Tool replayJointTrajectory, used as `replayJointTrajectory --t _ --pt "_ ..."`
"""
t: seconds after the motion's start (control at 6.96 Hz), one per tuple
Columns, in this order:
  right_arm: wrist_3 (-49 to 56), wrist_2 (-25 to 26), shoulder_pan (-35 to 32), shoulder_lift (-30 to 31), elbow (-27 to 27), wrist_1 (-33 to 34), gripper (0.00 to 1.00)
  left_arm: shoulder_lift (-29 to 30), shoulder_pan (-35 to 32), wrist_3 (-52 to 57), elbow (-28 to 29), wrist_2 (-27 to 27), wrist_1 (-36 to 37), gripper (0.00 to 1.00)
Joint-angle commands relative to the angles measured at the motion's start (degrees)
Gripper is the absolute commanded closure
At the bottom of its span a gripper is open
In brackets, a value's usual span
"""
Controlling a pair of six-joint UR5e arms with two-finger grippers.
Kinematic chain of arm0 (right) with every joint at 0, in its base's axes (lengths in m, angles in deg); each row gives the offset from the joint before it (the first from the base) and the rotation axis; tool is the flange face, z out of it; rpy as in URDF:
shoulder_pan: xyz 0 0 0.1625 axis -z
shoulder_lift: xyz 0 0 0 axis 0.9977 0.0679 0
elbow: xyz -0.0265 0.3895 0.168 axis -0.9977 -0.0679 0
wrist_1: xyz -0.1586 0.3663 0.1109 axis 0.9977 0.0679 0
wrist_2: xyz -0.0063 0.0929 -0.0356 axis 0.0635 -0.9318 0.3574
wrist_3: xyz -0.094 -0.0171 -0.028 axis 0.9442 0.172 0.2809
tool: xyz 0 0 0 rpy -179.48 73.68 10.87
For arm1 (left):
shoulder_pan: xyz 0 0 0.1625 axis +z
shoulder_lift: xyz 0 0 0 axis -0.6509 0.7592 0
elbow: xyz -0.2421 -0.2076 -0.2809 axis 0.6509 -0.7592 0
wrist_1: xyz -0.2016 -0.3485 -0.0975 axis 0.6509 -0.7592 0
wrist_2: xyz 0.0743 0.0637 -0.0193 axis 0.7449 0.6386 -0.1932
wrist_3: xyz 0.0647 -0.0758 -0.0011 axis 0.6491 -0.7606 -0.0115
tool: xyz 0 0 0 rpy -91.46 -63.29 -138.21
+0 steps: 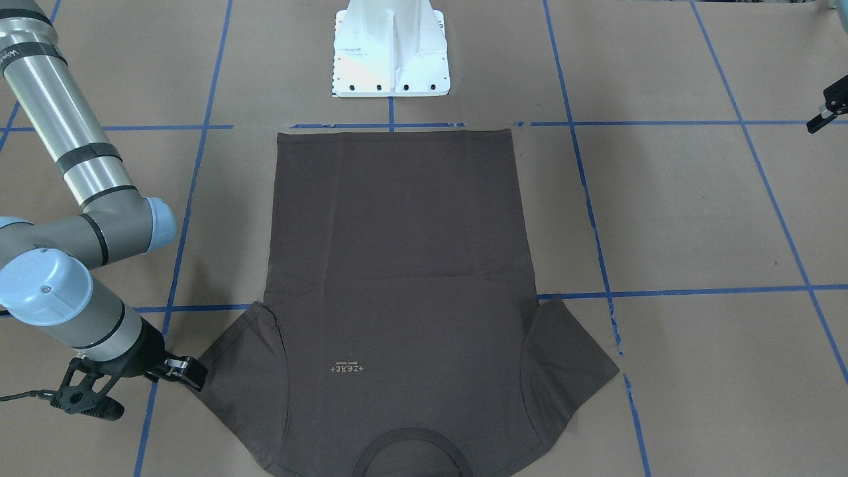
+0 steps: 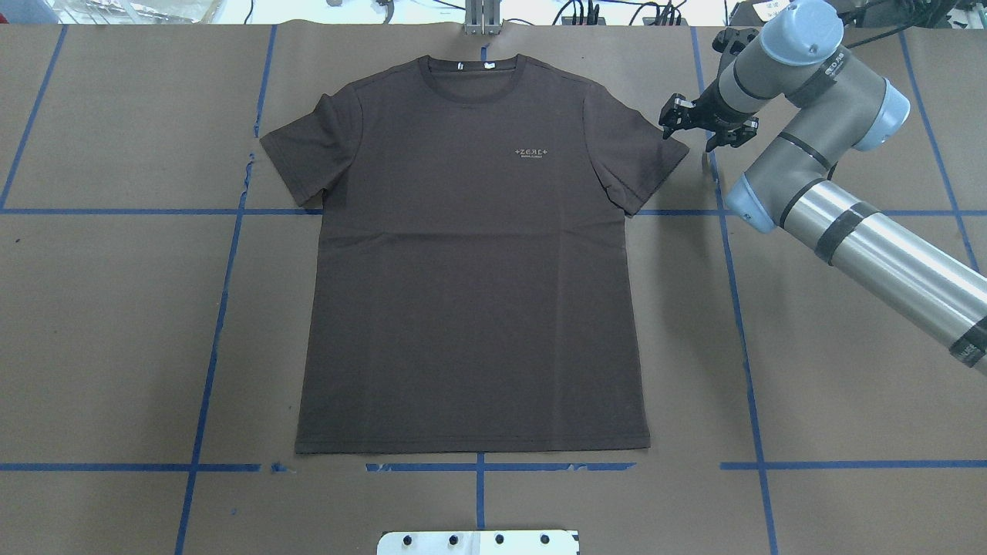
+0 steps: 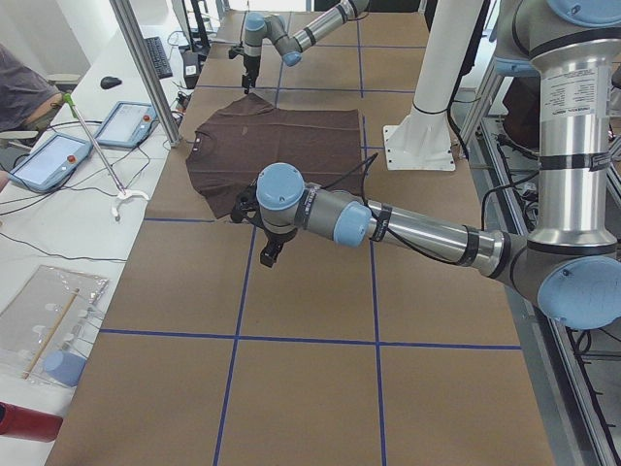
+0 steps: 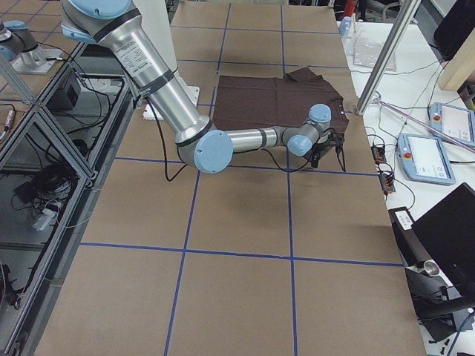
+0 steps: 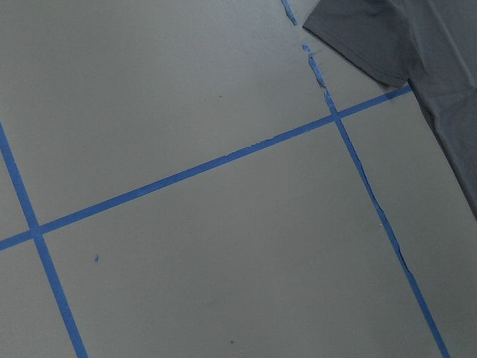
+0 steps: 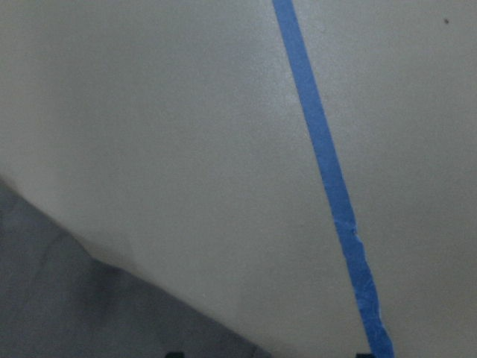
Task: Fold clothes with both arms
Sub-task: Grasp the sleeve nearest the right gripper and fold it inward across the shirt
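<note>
The dark grey-brown T-shirt [image 2: 470,262] lies flat and face up on the table, collar [image 2: 472,77] at the far side and hem toward the robot's base. My right gripper [image 2: 698,127] is open, low beside the edge of the shirt's right-hand sleeve [image 2: 644,158]; it also shows in the front-facing view [image 1: 185,371]. The right wrist view shows that sleeve's edge [image 6: 67,306] and bare paper. My left gripper [image 1: 828,109] is far off the shirt's other side, only partly in view; I cannot tell whether it is open. The left wrist view shows the other sleeve [image 5: 373,37].
Brown paper with blue tape lines [image 2: 224,270] covers the table [image 2: 116,324]. The white pedestal base [image 1: 391,50] stands just behind the shirt's hem. Tablets and cables lie on a side bench [image 3: 58,160] past the table's far edge.
</note>
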Motion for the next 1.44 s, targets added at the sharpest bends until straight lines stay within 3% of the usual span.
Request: replayJointTrajectory --t 0.0,0.14,0.29,0.43,0.58,0.86,1.15,1.29 --pt "0.0 0.2 0.5 0.3 0.0 0.0 0.41 0.0 0.0 0.0 -0.2 0.0 0.0 0.0" --pt "-0.2 0.2 0.5 0.3 0.2 0.1 0.64 0.0 0.0 -0.1 -0.3 0.0 0.0 0.0" --pt "-0.1 0.2 0.8 0.5 0.2 0.1 0.8 -0.1 0.0 -0.1 -0.3 -1.1 0.0 0.0" --pt "-0.2 0.2 0.8 0.5 0.3 0.1 0.85 -0.1 -0.1 -0.1 -0.3 -1.6 0.0 0.0" --pt "-0.3 0.1 0.8 0.5 0.5 0.1 1.0 -0.1 -0.1 -0.1 -0.3 -2.0 0.1 0.0" --pt "-0.6 0.1 0.9 -0.1 1.8 0.1 1.0 -0.1 -0.1 -0.2 -0.5 -2.0 0.1 0.0" --pt "-8.9 0.7 4.4 -4.9 2.7 0.2 1.0 -0.3 -0.2 -0.2 -1.0 -2.0 0.1 0.0" --pt "-13.3 7.8 8.4 -8.7 2.1 1.0 1.0 -0.2 -0.2 -0.1 -1.1 -2.0 0.1 0.0"
